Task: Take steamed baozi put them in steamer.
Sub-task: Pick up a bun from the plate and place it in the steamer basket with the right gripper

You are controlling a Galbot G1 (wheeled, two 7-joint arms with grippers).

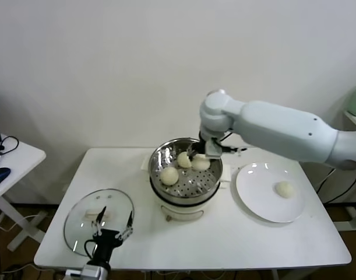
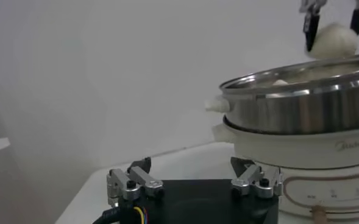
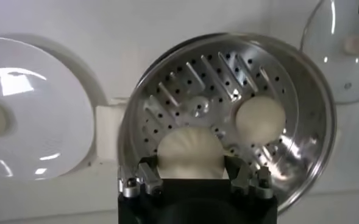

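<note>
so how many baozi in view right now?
4. Three cream-white round baozi in or just above the shiny steel steamer: front-left, back, one between the right gripper jaws. One on the white round plate.

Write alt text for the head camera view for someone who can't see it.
The right gripper holds a baozi just above the steamer, with two other buns already in it. One bun remains on the white plate; the left gripper waits by the glass lid.

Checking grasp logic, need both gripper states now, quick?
Left gripper: open, empty, parked over the table edge by the glass lid.
Right gripper: closed on a baozi, over the steamer.
</note>
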